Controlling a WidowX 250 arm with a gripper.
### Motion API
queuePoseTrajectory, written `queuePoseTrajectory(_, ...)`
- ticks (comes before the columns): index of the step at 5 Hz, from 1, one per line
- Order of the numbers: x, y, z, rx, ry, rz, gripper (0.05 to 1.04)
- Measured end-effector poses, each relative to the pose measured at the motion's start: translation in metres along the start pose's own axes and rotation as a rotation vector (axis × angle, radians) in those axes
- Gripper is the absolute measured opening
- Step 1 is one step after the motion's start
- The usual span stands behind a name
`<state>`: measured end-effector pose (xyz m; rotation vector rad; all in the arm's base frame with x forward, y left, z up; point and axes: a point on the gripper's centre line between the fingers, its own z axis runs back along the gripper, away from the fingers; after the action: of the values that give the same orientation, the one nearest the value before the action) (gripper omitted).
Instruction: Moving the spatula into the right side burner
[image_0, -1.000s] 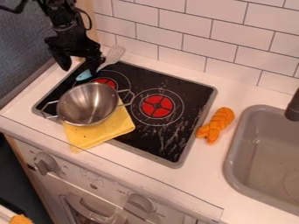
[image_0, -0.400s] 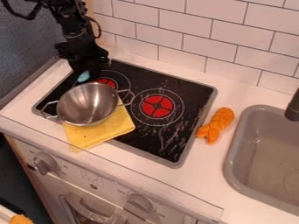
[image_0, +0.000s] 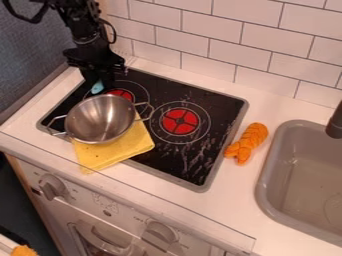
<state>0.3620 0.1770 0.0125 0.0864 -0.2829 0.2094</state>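
Note:
At the back left corner of the stove, the black gripper (image_0: 100, 80) is low over the spatula and hides its middle. The light blue handle end of the spatula (image_0: 97, 87) pokes out below the gripper, just behind the pot. A little of its pale head is visible at the gripper's right, by the counter's back edge. The right side burner (image_0: 180, 121) is a red disc inside white rings, with nothing on it.
A steel pot (image_0: 100, 119) with two handles stands on the stove's left side, partly over a folded yellow cloth (image_0: 120, 150). An orange plush toy (image_0: 248, 143) lies on the counter between the stove (image_0: 207, 170) and the grey sink (image_0: 267, 182). A tiled wall rises behind.
The gripper has come down and slightly right onto the spatula, covering most of it. Since the middle frame the blue handle end has shifted slightly to the right.

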Motion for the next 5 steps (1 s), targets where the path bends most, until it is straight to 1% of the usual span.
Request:
queuePoseTrajectory(1, -0.001, -0.001, 0.001, -0.001, -0.008, -0.009, 0.334)
queuePoseTrajectory(2, -0.004, 0.0, 0.006, 0.011, -0.01, -0.013, 0.334)
queuePoseTrajectory(3, -0.004, 0.003, 0.018, 0.037, -0.024, -0.016, 0.334)
queuePoseTrajectory(5, 0.009, -0.012, 0.056, 0.059, -0.105, -0.033, 0.334)
